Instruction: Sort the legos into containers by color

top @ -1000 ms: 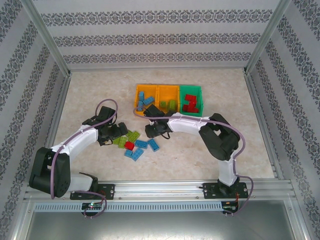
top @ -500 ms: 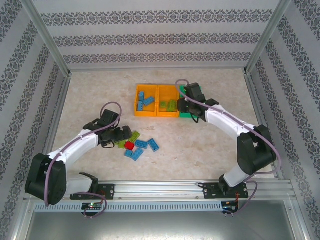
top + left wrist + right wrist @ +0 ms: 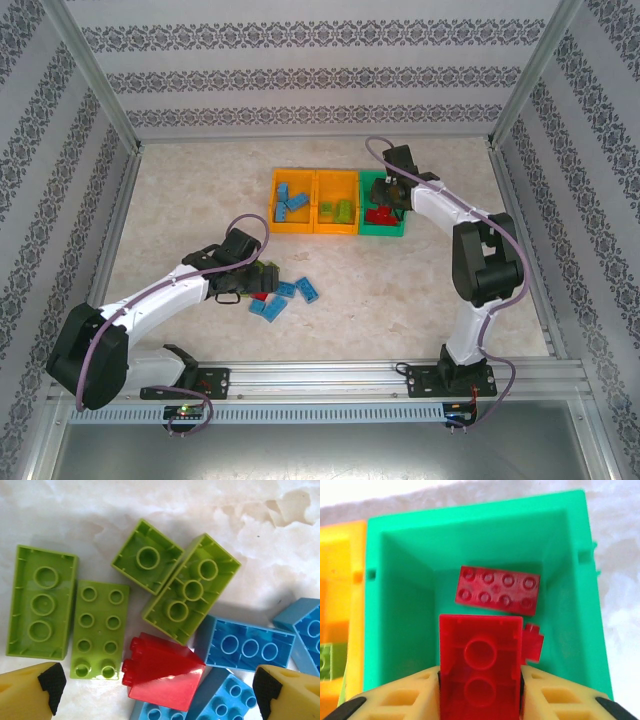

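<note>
The marbled worktop point(image 3: 450, 290) carries a row of three bins toward the middle of its far edge and a loose pile of bricks nearer the left arm's side.

The right arm point(image 3: 480, 260) has swung away from the loose pile, where it was a second ago, and now reaches over the green bin point(image 3: 385, 231) at the right end of the row. The left arm point(image 3: 150, 300) has slid in from the pile's left edge and now hangs over it. By my reading, one red piece is about to be dropped off and the next is being lined up.

The overhead view shows blue bricks point(image 3: 290, 200) in the left orange bin point(image 3: 292, 228) and green ones point(image 3: 340, 210) in the middle orange bin point(image 3: 337, 230).

The right wrist view adds what is hidden there. The right gripper point(image 3: 480, 690) has its fingers pressed on both sides of a red brick point(image 3: 480, 670), underside up, above a red studded brick point(image 3: 497, 590) lying in the bin.

In the left wrist view the left gripper point(image 3: 157, 687) has its fingers spread wide astride the loose red brick point(image 3: 162, 672). Four lime bricks point(image 3: 100, 627) and several blue loose bricks point(image 3: 242, 645) lie around it.
</note>
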